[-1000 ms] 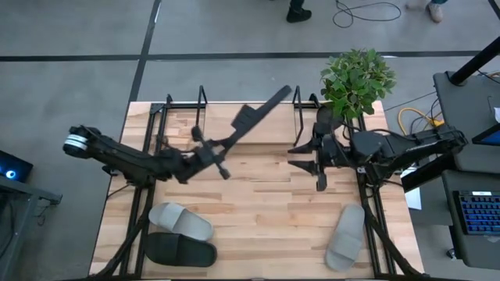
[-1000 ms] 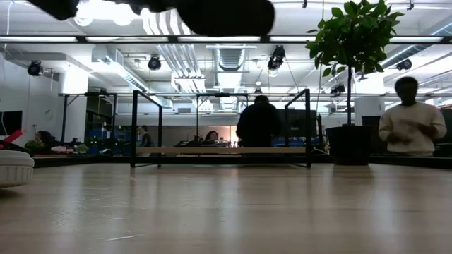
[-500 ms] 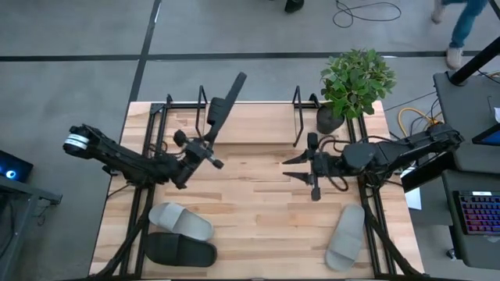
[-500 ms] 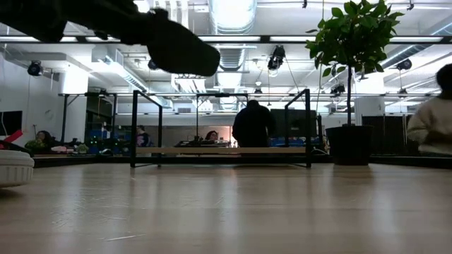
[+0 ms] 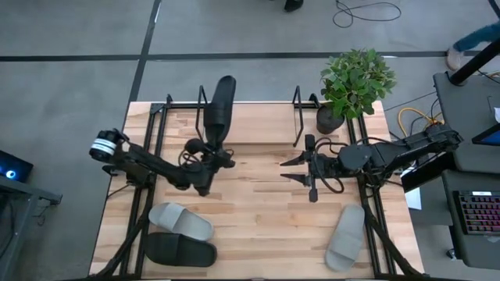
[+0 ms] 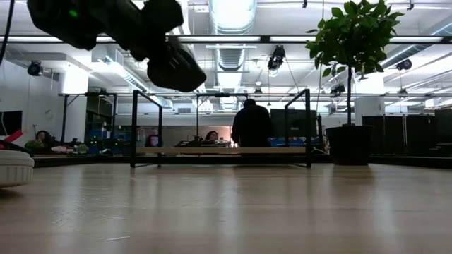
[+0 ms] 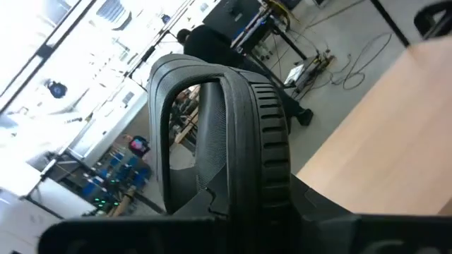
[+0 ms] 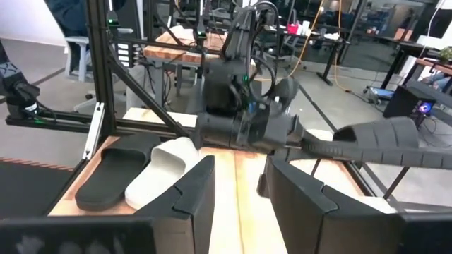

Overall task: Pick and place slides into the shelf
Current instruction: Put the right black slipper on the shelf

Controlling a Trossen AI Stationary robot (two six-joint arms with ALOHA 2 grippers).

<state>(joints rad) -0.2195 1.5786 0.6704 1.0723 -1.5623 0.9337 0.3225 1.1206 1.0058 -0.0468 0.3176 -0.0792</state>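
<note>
Table [image 5: 258,195] | left pincer [image 5: 211,152] grips black slide [image 5: 219,105], over shelf [image 5: 297,117]

You see a dark slide [image 7: 240,134] filling the view, strap arched, above the desk [image 7: 395,141]; a person [image 7: 212,35] stands beyond.

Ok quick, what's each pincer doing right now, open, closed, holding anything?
Left pincer: closed on a black slide, lifted above the table.
Right pincer: open, holding nothing, near the table's middle.
</note>
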